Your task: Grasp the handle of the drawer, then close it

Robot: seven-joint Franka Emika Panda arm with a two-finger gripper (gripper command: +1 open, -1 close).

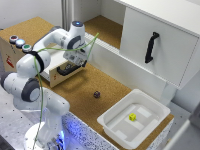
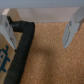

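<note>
The small light-wood drawer (image 1: 59, 75) sticks out of a wooden box on the cork table, in front of the arm. Its black bar handle (image 1: 65, 71) is on the pale front. My gripper (image 1: 76, 62) hangs just above the handle at the drawer front. In the wrist view the gripper (image 2: 39, 31) is open, with one white finger (image 2: 5, 30) at one side and the other finger (image 2: 72, 32) far across. The black handle (image 2: 20, 50) runs close beside the first finger, inside the gap. Nothing is held. I cannot tell whether the finger touches the handle.
A white plastic tub (image 1: 150, 107) holding a small yellow block (image 1: 132, 117) stands at the exterior view's lower right. A small dark object (image 1: 96, 94) lies on the cork. A white cabinet door with a black handle (image 1: 151, 47) is at the back right. A green cable (image 1: 55, 50) loops around the arm.
</note>
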